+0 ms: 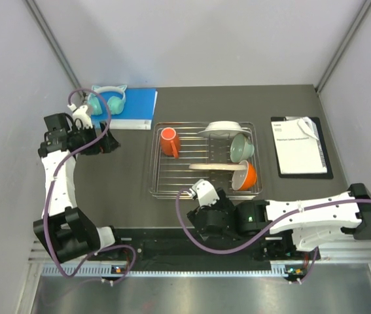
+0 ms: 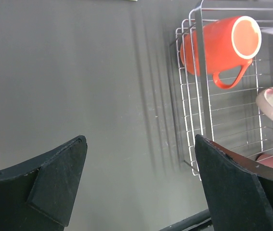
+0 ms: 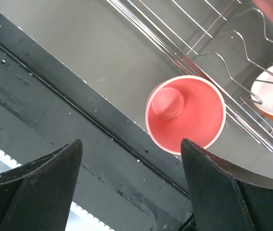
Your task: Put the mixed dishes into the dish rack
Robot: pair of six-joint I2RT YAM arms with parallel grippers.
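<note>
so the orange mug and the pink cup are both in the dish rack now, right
Not quite. The orange mug is in the dish rack, but the pink cup stands on the table just outside the rack's rim, as the right wrist view shows.
</note>
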